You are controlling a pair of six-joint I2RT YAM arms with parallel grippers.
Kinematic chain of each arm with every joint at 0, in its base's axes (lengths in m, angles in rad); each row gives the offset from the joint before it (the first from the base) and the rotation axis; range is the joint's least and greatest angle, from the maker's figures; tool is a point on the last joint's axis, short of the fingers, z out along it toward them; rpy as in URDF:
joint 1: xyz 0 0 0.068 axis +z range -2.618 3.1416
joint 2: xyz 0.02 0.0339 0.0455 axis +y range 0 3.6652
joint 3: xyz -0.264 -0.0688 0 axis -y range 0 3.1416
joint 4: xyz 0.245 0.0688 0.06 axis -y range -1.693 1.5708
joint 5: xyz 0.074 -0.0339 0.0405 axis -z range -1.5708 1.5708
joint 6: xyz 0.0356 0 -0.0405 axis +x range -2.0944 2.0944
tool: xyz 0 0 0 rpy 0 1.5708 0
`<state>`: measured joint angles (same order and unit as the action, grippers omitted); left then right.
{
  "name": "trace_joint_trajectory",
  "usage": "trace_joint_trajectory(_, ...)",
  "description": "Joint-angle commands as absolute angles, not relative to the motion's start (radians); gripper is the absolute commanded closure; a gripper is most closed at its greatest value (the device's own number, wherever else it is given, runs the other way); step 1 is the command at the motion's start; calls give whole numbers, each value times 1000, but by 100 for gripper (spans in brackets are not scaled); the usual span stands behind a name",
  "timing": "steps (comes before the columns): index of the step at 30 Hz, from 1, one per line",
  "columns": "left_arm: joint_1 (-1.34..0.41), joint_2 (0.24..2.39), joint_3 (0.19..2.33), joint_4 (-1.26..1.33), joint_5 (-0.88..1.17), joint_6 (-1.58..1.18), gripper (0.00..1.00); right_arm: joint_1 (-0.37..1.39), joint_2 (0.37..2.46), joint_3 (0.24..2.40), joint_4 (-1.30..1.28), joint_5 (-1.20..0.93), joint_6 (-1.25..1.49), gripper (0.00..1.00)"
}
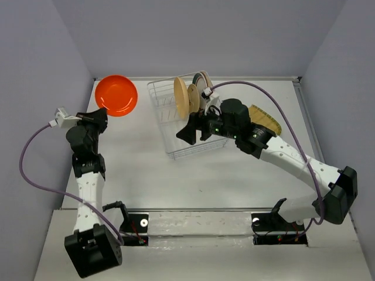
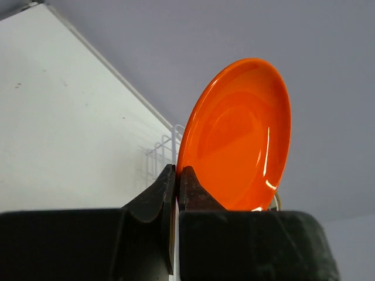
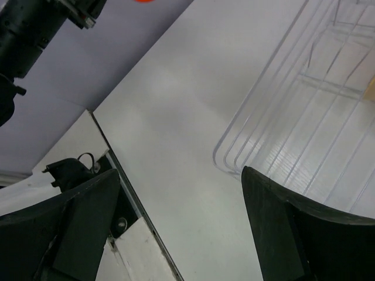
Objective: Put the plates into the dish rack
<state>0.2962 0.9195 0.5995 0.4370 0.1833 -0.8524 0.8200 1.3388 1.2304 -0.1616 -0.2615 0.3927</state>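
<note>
My left gripper (image 1: 101, 117) is shut on the rim of a glossy orange-red plate (image 1: 116, 95) and holds it up at the far left; in the left wrist view the plate (image 2: 240, 134) stands on edge above the closed fingers (image 2: 193, 187). The wire dish rack (image 1: 170, 140) sits at the table's middle back, with a tan plate (image 1: 181, 96) and more plates (image 1: 201, 88) standing upright in it. My right gripper (image 1: 190, 130) is open and empty over the rack's near part; its view shows the rack's corner (image 3: 281, 134). A yellow-green striped object (image 1: 266, 122) lies behind the right arm.
The table (image 1: 135, 170) has grey walls on the left, back and right. The arm bases and a white mounting board (image 1: 199, 219) line the near edge. A purple cable (image 1: 263, 93) loops over the table's right side.
</note>
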Motion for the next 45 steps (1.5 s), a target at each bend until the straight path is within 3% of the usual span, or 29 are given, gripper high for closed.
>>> trace_joint_trajectory(1, 238, 853, 537, 445, 397, -807, 94, 830, 1400, 1351, -103, -275, 391, 9)
trace_joint_trajectory(8, 144, 778, 502, 463, 724, -749, 94, 766, 1485, 1416, -101, -342, 384, 8)
trace_joint_trajectory(17, 43, 707, 497, 465, 804, -692, 94, 755, 1563, 1431, -91, -376, 399, 14)
trace_joint_trajectory(20, 28, 704, 500, 463, 814, -681, 94, 755, 1568, 1411, -23, -431, 438, 41)
trace_joint_trajectory(21, 25, 706, 497, 463, 816, -683, 94, 755, 1565, 1404, -8, -442, 451, 64)
trace_joint_trajectory(22, 25, 704, 494, 460, 815, -683, 86, 755, 1560, 1399, 42, -446, 463, 93)
trace_joint_trajectory(24, 25, 683, 492, 443, 811, -667, 60, 755, 1559, 1399, 58, -442, 477, 93)
trace_joint_trajectory(25, 23, 672, 494, 434, 807, -658, 21, 755, 1562, 1407, 58, -408, 479, 93)
trace_joint_trajectory(26, 23, 660, 495, 422, 799, -644, 1, 755, 1562, 1416, 52, -367, 477, 93)
trace_joint_trajectory(30, 6, 611, 583, 171, 578, -481, 1, 755, 1635, 1518, -58, -129, 440, 93)
trace_joint_trajectory(35, -173, 575, 663, -36, 298, -333, 1, 755, 1839, 1761, -210, 220, 391, 93)
trace_joint_trajectory(40, -242, 534, 658, -54, 216, -307, 1, 755, 1994, 1965, -297, 533, 328, 93)
trace_joint_trajectory(45, -245, 531, 663, -57, 209, -308, 1, 764, 2104, 2127, -318, 699, 256, 93)
